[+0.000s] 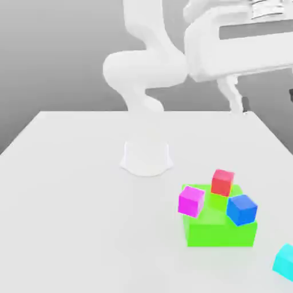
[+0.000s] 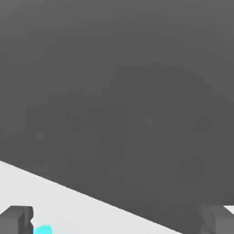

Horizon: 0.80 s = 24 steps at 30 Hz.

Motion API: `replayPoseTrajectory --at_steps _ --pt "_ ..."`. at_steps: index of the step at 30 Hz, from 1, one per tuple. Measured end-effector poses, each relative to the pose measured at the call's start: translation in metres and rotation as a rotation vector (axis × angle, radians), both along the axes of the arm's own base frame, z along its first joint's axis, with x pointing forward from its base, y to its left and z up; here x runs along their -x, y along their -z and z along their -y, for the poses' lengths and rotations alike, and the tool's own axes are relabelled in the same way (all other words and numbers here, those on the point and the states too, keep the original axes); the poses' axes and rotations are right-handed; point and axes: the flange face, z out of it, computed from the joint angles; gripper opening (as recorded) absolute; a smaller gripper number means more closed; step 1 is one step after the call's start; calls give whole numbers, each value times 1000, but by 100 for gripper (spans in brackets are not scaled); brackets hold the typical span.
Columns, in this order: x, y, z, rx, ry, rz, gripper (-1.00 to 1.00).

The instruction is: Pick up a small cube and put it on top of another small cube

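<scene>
Here the two-finger gripper [image 2: 118, 220] hangs high, jaws spread wide and empty
The small plain cyan cube [image 1: 284, 261] sits alone on the white table [image 1: 74, 200], well below the jaws, unobstructed for a straight-down grasp

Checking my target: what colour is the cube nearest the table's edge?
Cyan cube, clearest in the exterior view.

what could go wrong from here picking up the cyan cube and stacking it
1. The cyan cube lies at the exterior view's right edge, far from the raised hand; the long descent could land off-centre and nudge it.
2. The red cube, magenta cube and blue cube sit tilted and crowded on the green block, so a stacked cube may slide off.
3. Lowering there could knock a neighbour.
</scene>
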Motion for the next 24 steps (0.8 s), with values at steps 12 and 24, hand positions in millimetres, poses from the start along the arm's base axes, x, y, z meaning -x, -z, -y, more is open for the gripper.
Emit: replayPoseTrajectory --at_steps 12,24 --pt "35 213 -118 186 -282 -230 0" --pt "55 320 -136 245 -347 -272 -100"
